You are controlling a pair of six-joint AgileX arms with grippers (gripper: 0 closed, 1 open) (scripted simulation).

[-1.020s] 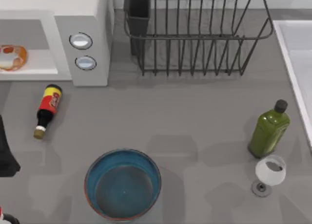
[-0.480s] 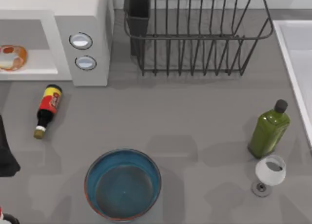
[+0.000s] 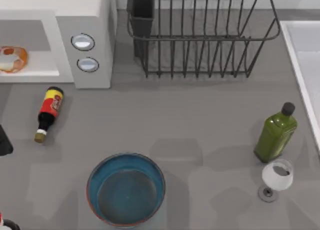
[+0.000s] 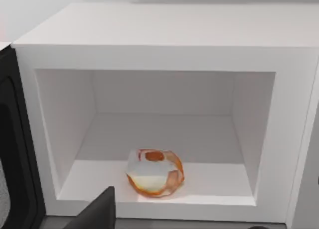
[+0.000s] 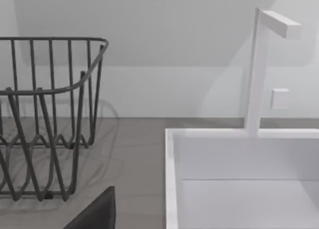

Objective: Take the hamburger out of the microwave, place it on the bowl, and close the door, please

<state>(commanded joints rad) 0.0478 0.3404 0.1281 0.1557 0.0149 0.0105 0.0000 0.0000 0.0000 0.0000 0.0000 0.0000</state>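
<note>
Tabletop scene from above: the white microwave (image 3: 85, 35) sits in the upper left of the frame with its cavity open, and the hamburger (image 3: 12, 59) lies on the cavity floor near the front edge, at the far left of the frame. In the left wrist view the hamburger (image 4: 155, 172) rests just inside the opening, with the door (image 4: 15, 154) swung out to one side. The bowl (image 3: 126, 189) stands empty in the lower centre, well apart from the microwave. A small sauce bottle (image 3: 47, 113) lies on its side between them, toward the left. A dark wire dish rack (image 3: 200, 35) fills the upper middle; a green bottle (image 3: 275, 132) and a wine glass (image 3: 275, 178) stand near each other at lower right. A dark piece of the left arm (image 3: 4, 140) shows at the left edge; whether either gripper is wide or narrow cannot be told.
</note>
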